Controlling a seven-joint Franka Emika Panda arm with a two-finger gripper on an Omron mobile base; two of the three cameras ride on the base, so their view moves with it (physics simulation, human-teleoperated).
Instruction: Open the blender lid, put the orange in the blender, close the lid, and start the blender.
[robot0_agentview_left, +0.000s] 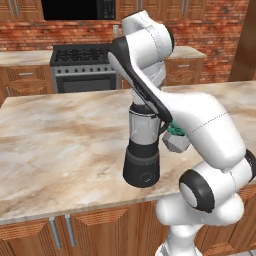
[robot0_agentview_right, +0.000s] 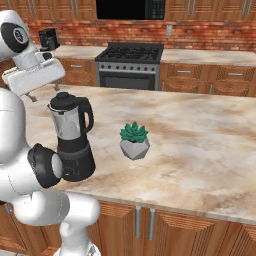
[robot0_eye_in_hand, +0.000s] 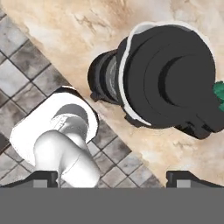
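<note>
While poised above the blender lid (robot0_eye_in_hand: 175, 81), end effector (robot0_eye_in_hand: 113, 177) spread wide, empty, touching nothing.

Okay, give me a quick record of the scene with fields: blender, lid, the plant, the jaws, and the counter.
blender: upright on the counter near its front edge, black base, clear jar, side handle
blender lid: seated on top of the jar
succulent: in a grey faceted pot, standing beside the blender, apart from it
gripper: above the blender looking down on the lid, jaws wide open, holding nothing
counter: marble-patterned top over wooden cabinets
</note>
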